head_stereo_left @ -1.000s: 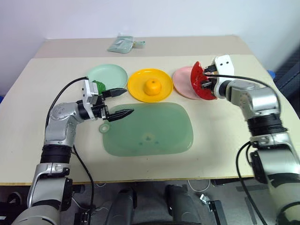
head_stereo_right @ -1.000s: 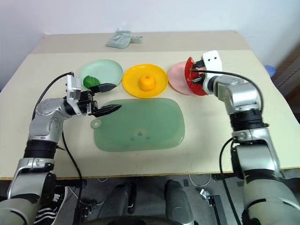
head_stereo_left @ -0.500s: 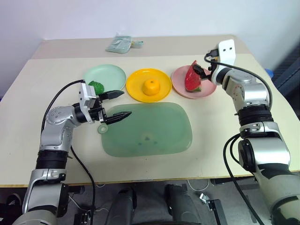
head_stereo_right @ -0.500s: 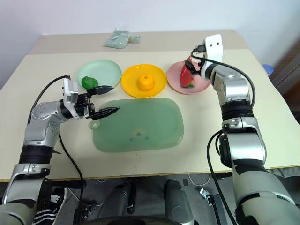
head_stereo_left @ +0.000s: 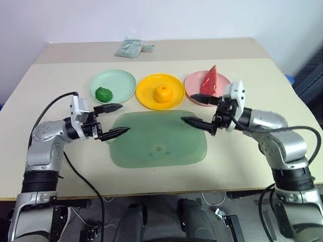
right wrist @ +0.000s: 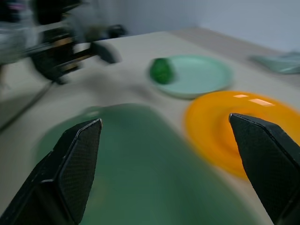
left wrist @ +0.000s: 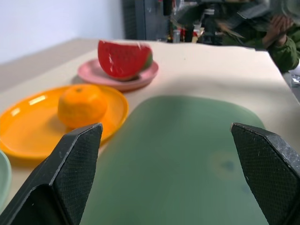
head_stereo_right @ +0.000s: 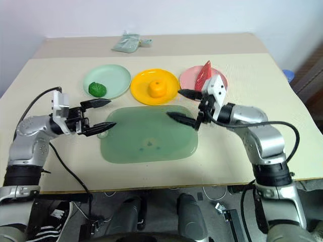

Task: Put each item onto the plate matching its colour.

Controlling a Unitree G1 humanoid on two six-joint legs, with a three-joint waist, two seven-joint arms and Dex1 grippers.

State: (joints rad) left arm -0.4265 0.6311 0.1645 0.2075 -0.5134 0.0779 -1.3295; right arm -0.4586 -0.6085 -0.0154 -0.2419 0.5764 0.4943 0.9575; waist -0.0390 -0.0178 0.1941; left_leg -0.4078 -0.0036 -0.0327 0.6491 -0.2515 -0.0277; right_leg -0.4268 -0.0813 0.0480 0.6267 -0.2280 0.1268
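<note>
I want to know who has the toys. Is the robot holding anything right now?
No. The left gripper and right gripper are both open and empty over the green mat.

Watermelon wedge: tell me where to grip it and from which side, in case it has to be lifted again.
Probably grip the watermelon wedge across its two flat red faces, near the middle, coming from above. It stands on its rind on the pink plate, pointed tip up, so the faces are exposed.

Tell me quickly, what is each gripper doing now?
Left gripper: open, holding nothing.
Right gripper: open, holding nothing.
</note>
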